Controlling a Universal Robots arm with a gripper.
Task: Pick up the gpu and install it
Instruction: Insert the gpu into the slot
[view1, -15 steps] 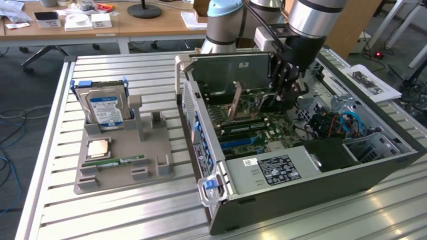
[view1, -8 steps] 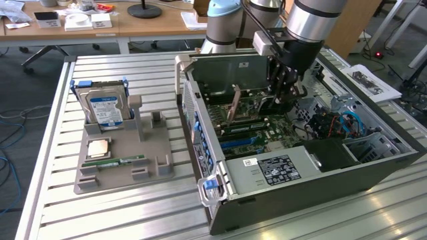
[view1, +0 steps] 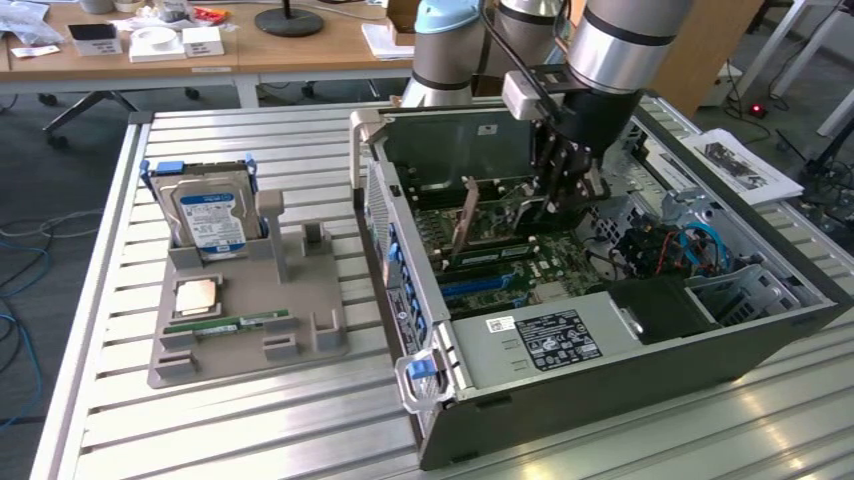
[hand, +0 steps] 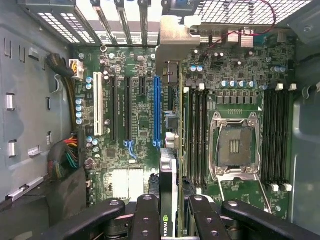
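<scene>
**Card held edge-on over the board, alignment the main concern**

Slatted worktop (view1: 267, 420) carried the open computer case (view1: 641, 370) toward its edge at the exterior view's right. Inside the case lay the green motherboard (hand: 140, 115). The gpu (hand: 168, 175) hung above it, standing on edge, and the end effector (hand: 172, 201) was clamped on it with a finger on each face.

The card's long axis ran parallel to the blue slot (hand: 157, 110). Its metal bracket (hand: 172, 45) pointed at the case wall with the expansion openings (hand: 125, 15), and its other end pointed back under the end effector.

In the wrist view the card sat just beside the blue slot rather than plainly over it. Whether that was a true offset or only the camera's angle could not be told.

To seat it well, the card probably needed to stay upright and parallel to the slot. The bracket would have to meet its opening as the lower edge met the connector. Pressure should go straight down and evenly, since a tilt could jam one end.
</scene>
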